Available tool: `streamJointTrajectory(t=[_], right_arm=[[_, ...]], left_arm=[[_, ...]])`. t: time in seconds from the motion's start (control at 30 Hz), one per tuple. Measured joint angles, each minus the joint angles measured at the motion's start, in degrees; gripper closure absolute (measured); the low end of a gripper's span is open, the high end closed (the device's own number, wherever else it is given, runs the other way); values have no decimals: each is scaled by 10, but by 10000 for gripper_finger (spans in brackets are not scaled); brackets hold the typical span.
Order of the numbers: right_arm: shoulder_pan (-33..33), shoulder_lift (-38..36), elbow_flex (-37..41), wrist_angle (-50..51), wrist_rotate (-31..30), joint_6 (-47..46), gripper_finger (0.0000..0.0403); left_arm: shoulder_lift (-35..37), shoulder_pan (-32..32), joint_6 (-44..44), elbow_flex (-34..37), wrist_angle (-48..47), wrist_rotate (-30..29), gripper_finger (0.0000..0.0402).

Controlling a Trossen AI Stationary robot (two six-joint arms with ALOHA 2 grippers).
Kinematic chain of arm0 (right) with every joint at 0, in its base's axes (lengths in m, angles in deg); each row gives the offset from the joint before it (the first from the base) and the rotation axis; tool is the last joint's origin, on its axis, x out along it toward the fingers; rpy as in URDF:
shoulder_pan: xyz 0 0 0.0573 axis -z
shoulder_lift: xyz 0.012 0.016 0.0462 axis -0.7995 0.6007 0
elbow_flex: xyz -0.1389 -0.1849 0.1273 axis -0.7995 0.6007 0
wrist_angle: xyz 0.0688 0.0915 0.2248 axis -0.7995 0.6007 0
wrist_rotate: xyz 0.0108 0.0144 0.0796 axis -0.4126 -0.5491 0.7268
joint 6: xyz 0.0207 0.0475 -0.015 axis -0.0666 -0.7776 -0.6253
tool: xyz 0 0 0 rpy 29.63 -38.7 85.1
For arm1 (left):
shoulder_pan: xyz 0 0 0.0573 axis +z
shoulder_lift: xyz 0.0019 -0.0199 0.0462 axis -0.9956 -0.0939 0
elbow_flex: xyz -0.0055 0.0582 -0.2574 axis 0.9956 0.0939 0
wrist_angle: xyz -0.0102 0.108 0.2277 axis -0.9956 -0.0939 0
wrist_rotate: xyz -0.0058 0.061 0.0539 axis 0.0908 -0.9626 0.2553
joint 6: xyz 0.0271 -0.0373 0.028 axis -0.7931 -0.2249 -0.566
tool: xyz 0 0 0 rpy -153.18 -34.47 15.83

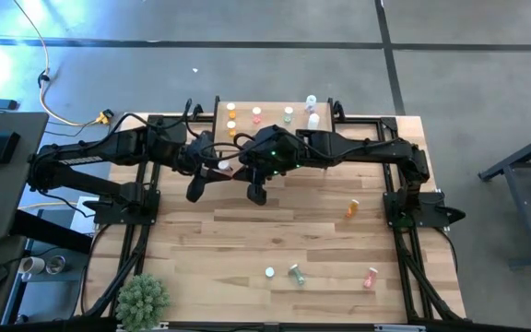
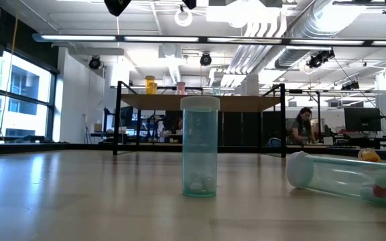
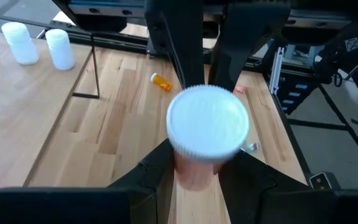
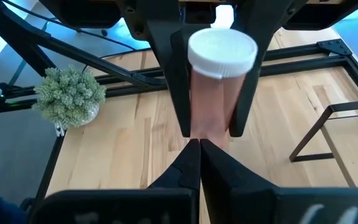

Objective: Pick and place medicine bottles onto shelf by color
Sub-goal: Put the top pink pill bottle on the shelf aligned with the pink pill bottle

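Observation:
A pink medicine bottle (image 3: 197, 174) with a white cap (image 4: 222, 51) is held high above the table in my left gripper (image 1: 221, 169), just in front of the shelf (image 1: 270, 129). My right gripper (image 4: 199, 149) is shut, its tips right at the bottle's bottom end. The light-wood shelf carries orange (image 1: 231, 124), pink (image 1: 256, 112), green (image 1: 289, 112) and white (image 1: 313, 120) bottles, all upright. On the table an orange bottle (image 1: 352, 208) lies on its side. A green one (image 2: 200, 147) stands upright, and another green one (image 1: 296, 274) and a pink one (image 1: 371, 277) are near the front. My left gripper pinches the pink bottle's body (image 4: 211, 99) below the cap between its two fingers (image 4: 180, 93). The fingers lie along the bottle, with the cap end toward the wrist. The bottle is lifted clear of table and shelf. My right gripper's shut tips meet the bottle's bottom end (image 4: 209, 132); I cannot tell whether they touch it.
A green plant (image 1: 143, 297) stands at the table's near left corner. The shelf's black legs (image 4: 316, 134) stand behind the grippers. A bottle (image 2: 344, 177) lies on its side near the low camera. People sit in the room beyond.

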Motion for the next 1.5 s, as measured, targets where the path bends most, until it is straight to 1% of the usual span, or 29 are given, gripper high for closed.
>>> streamJointTrajectory(t=[0.23, 0.43, 0.67, 0.93, 1.03, 1.13, 1.27, 1.4, 1.5], right_arm=[[-1, 2, 0, -8, 0, 1, 403], [0, -4, 0, 5, -1, 2, 403], [2, -25, 0, 29, -10, 5, 403], [25, -54, -1, 19, -10, 50, 403], [38, -58, -13, 22, -10, 67, 401], [52, -58, -31, 27, -10, 106, 387], [76, -58, -44, 29, 4, 132, 347], [106, -58, -49, 31, 53, 134, 300], [126, -58, -49, 34, 99, 147, 276]], left_arm=[[0, 0, 0, 0, 17, -2, 300], [0, 1, 0, -1, 10, -4, 300], [0, 5, -11, -1, -13, -50, 300], [-7, 5, -35, -2, -15, -110, 300], [-13, 10, -36, -2, -11, -117, 300], [-30, 13, -36, -2, -12, -119, 300], [-51, 16, -36, -2, -8, -125, 300], [-75, 16, -35, -2, -1, -130, 300], [-88, 16, -35, -1, 11, -144, 300]])
